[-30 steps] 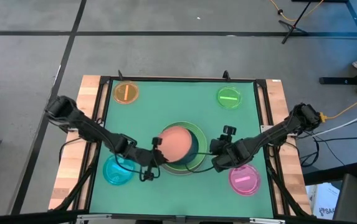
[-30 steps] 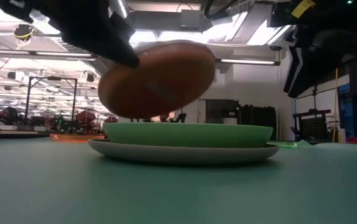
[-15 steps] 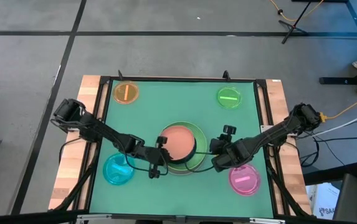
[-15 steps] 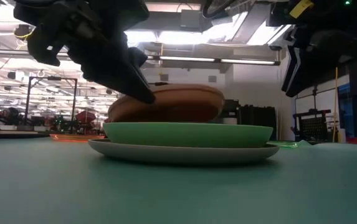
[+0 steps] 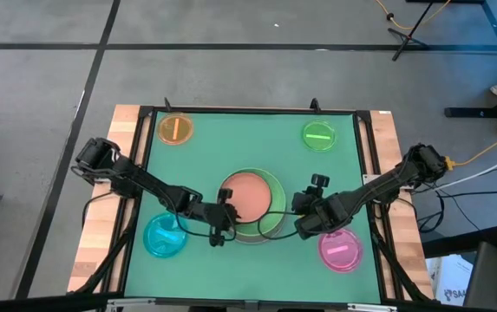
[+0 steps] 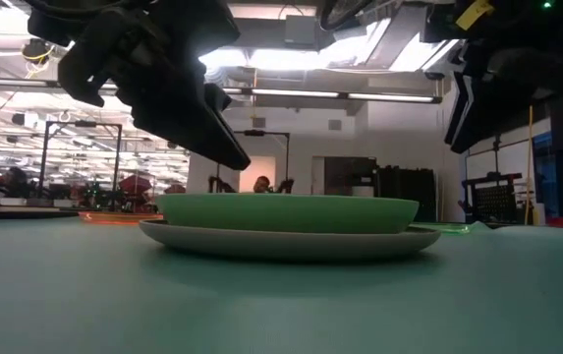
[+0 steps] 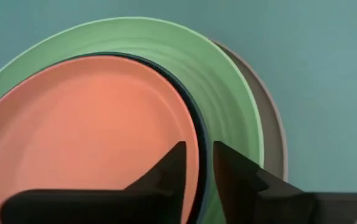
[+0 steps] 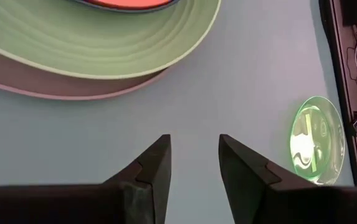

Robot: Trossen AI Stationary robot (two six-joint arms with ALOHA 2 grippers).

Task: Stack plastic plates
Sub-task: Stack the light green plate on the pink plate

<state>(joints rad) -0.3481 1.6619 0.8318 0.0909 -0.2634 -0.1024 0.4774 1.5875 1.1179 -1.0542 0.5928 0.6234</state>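
Four plates are stacked at the table's middle. From the bottom they are the grey-white plate [image 6: 291,242], the light green plate [image 6: 291,212], the dark green plate [image 7: 189,115] and the salmon plate [image 5: 250,196]. The salmon plate lies flat on top and also shows in the left wrist view [image 7: 85,130]. My left gripper [image 5: 223,213] is at the stack's near-left rim, open by a narrow gap. Its fingers [image 7: 177,165] stand on either side of the salmon and dark green rims, above them. My right gripper [image 5: 303,218] is open and empty, right of the stack.
Four small translucent plates lie on the green mat. The orange one [image 5: 176,129] is far left, the green one [image 5: 318,135] far right, the cyan one [image 5: 163,236] near left by my left arm, and the pink one [image 5: 341,250] near right under my right arm.
A second ago my left gripper held the salmon plate tilted above the stack. It carried the plate toward the right and lowered it. The plate now lies flat inside the dark green plate, sunk out of the low view, while the fingertip stays above the rim.
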